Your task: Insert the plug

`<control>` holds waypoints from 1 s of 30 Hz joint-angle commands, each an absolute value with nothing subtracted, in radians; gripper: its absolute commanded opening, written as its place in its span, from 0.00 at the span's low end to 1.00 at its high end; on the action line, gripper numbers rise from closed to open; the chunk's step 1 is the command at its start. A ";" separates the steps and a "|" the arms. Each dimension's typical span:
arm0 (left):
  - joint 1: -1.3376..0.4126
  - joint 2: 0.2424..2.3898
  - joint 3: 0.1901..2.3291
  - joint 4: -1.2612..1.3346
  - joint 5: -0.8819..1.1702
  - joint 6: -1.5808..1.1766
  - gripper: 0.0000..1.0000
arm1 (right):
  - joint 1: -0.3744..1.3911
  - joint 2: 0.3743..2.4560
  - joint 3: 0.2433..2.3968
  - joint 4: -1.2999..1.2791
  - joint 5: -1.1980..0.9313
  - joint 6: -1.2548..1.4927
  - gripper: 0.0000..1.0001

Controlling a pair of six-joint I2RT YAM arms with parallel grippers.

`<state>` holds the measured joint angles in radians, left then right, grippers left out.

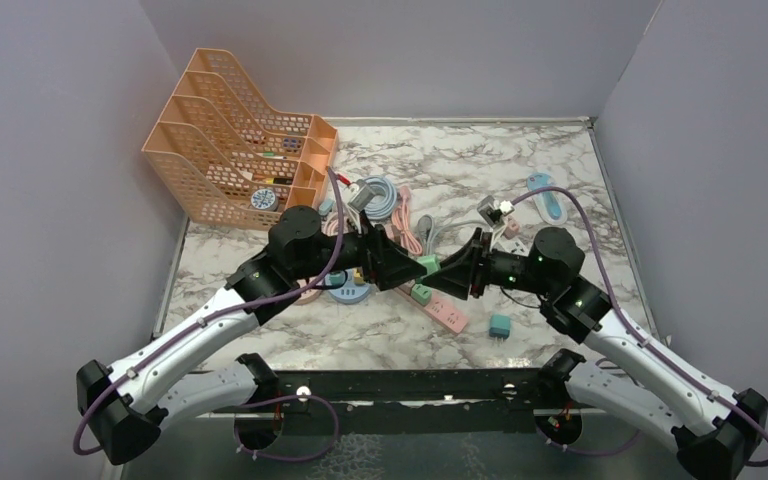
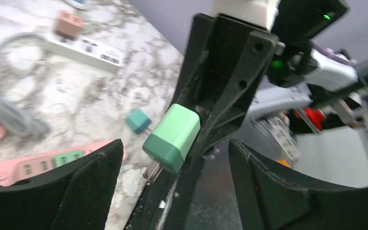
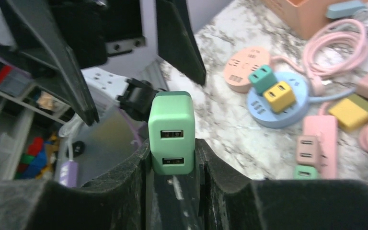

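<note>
Right gripper jaws clenched on the mint-green USB charger plug, held above the table.
The left gripper is released, its jaws wide either side of the plug. The pink power strip lies below. The prongs should be squared to a free socket, then pressed straight down with a firm grip.

An orange file rack stands at the far left of the marble table, a coiled light-blue cable beside it; a small teal adapter lies alone near the front edge
</note>
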<state>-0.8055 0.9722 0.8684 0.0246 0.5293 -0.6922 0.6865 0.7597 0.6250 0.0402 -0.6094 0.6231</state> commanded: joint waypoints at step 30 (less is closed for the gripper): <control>-0.804 0.982 0.839 -0.238 0.069 -0.635 0.84 | 0.701 1.080 0.764 -0.635 -0.122 0.374 0.01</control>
<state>-0.8051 0.9672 0.8455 -0.2813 0.0818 -0.6483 0.6922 1.0672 0.7097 -0.5762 -0.1963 0.3302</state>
